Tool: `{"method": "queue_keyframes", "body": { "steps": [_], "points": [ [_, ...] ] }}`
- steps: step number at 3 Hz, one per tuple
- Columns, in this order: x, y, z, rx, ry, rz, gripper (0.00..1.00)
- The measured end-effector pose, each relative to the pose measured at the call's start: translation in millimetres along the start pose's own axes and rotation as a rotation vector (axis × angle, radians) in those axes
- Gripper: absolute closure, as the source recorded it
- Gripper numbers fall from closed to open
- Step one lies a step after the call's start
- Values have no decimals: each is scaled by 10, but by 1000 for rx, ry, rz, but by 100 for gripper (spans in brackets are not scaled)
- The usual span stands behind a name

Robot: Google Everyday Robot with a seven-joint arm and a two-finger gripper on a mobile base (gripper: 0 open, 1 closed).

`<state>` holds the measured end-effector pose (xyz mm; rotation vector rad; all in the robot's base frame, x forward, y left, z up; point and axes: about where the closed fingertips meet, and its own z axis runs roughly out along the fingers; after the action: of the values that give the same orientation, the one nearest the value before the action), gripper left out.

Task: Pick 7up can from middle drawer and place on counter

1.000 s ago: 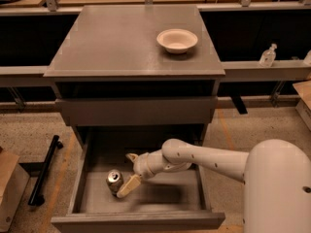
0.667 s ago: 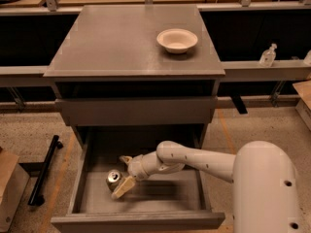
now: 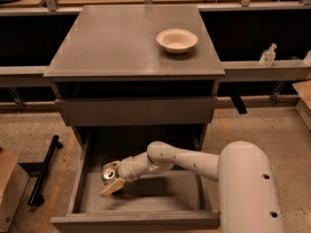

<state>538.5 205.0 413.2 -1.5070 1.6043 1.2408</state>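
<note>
my end effector [image 3: 112,179] sat low in the open middle drawer [image 3: 160,197], right against the 7up can [image 3: 109,171] near the left wall; i could not tell whether it had closed on the can; a white bowl [image 3: 177,40] stood on the desk [image 3: 116,42].

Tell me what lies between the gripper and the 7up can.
Nothing shows there: in the camera view the gripper sits right against the 7up can, inside the open middle drawer.
</note>
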Motion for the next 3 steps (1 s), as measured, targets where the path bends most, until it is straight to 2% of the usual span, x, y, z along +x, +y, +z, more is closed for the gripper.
{"method": "queue_keyframes", "body": {
  "steps": [1, 2, 3],
  "points": [
    [-42, 23, -45, 3, -4, -7, 49],
    [-157, 87, -276, 10, -39, 16, 72],
    [-351, 225, -708, 34, -74, 47, 95]
  ]
}}
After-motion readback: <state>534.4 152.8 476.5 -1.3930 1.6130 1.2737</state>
